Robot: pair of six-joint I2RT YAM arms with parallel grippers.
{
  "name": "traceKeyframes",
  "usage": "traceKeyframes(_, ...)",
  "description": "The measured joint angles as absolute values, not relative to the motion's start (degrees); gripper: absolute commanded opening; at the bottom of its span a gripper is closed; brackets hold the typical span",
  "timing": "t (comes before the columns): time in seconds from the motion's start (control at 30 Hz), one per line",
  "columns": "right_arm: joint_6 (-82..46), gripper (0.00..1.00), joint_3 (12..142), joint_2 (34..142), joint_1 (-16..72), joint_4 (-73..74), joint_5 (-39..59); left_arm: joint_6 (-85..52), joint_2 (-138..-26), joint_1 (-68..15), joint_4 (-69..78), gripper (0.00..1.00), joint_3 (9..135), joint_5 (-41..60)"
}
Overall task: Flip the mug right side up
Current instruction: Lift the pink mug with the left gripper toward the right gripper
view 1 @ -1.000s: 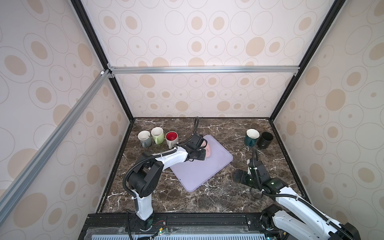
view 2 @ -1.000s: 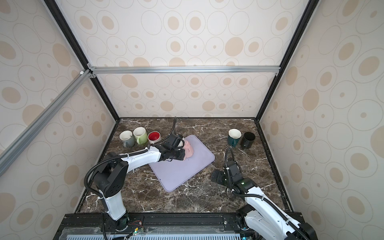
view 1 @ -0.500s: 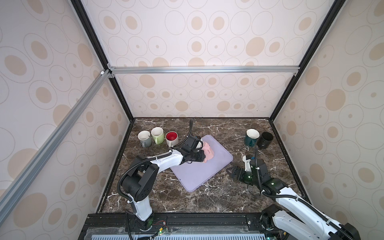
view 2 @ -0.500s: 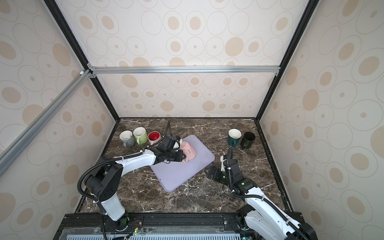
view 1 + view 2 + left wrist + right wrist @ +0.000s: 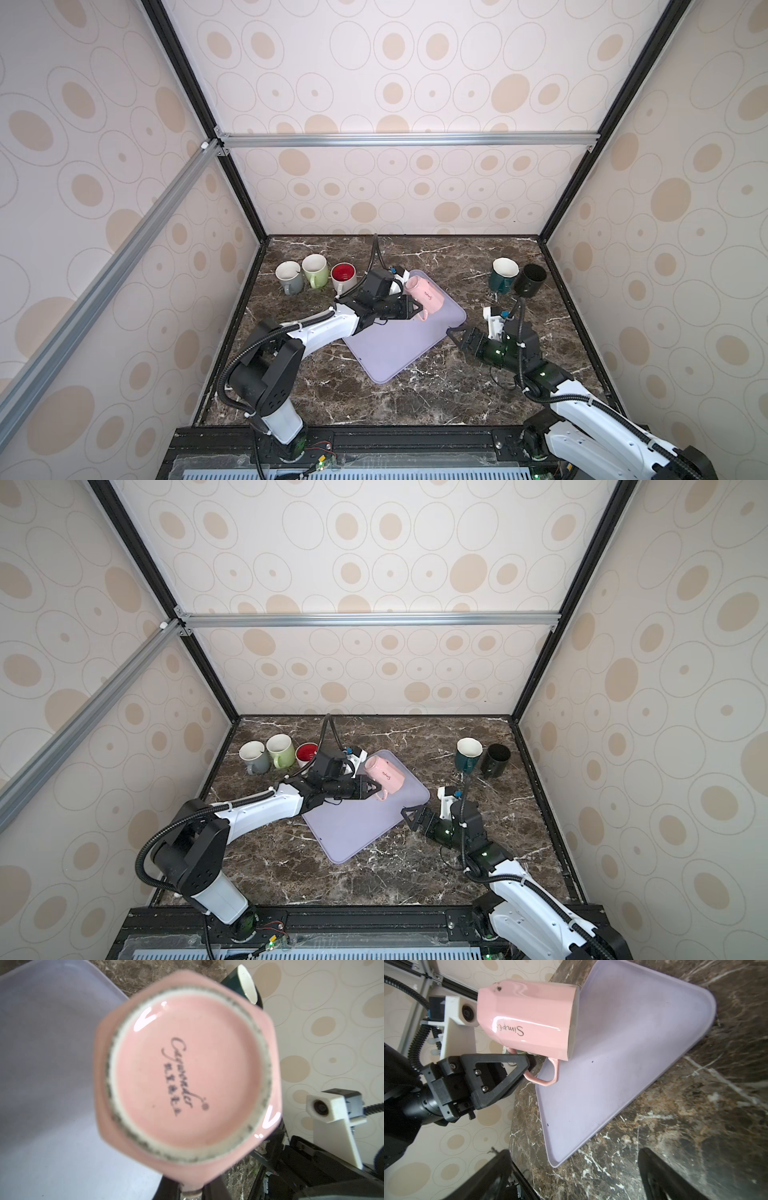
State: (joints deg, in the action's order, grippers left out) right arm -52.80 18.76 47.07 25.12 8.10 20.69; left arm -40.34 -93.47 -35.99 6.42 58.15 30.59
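The pink mug [image 5: 426,294] [image 5: 384,774] hangs tilted on its side over the back part of the lavender tray [image 5: 399,345] [image 5: 357,825]. Its base faces the left wrist camera, which shows the printed base [image 5: 187,1076]. Its mouth points toward the tray [image 5: 612,1064]. My left gripper [image 5: 415,311] [image 5: 374,791] [image 5: 529,1059] [image 5: 192,1192] is shut on the mug's handle [image 5: 548,1078]. My right gripper [image 5: 453,334] [image 5: 409,816] [image 5: 575,1178] stands open and empty, raised over the marble by the tray's right corner. It is apart from the mug [image 5: 529,1020].
Grey [image 5: 289,278], green [image 5: 315,270] and red-lined [image 5: 344,276] mugs stand upright at the back left, close behind my left wrist. A teal mug [image 5: 503,274] and a black cup [image 5: 532,280] stand at the back right. Walls enclose the marble table [image 5: 415,395].
My left gripper has raised and turned the pink mug over the tray. My right arm has slid left toward the tray's right corner, jaws still wide.
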Motion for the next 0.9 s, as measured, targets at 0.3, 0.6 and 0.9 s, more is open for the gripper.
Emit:
traceKeyframes(0.3,-55.29,0.94,18.74,46.92,25.17,17.65,24.67,-48.16,-89.67,-35.99,17.89,0.0,55.81,35.79)
traceKeyframes(0.6,-58.11,0.88,19.51,48.38,25.26,25.5,27.31,-56.14,-86.67,-35.99,27.97,0.0,51.64,39.92)
traceKeyframes(0.9,-59.51,0.87,20.36,50.13,25.45,27.94,27.7,-57.36,-86.46,-35.81,29.47,0.0,51.46,40.4)
